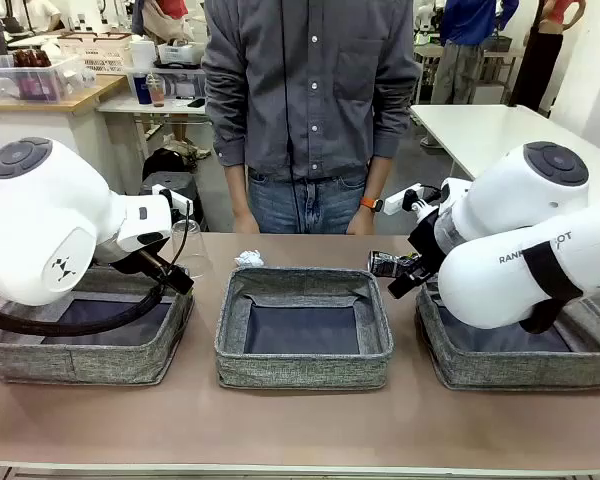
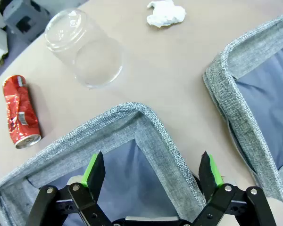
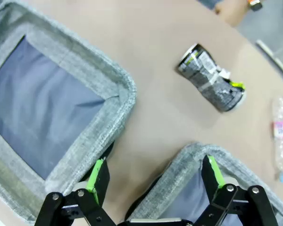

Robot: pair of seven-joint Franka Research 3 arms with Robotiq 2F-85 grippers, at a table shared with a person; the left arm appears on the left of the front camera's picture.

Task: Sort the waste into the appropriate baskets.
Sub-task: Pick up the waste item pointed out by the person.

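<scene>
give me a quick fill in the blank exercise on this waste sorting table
1. The middle basket has a crumpled white ____ lying just behind its far left corner.
2. The crushed can beside the clear plastic cup is ____ in colour.
3. The left gripper and right gripper both have their jaws ____.
4. The crushed dark-silver can lies on the ____, outside every basket.
Missing words: tissue; red; open; table.

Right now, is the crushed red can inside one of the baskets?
No, the crushed red can lies on the table, outside the grey basket wall.
</scene>
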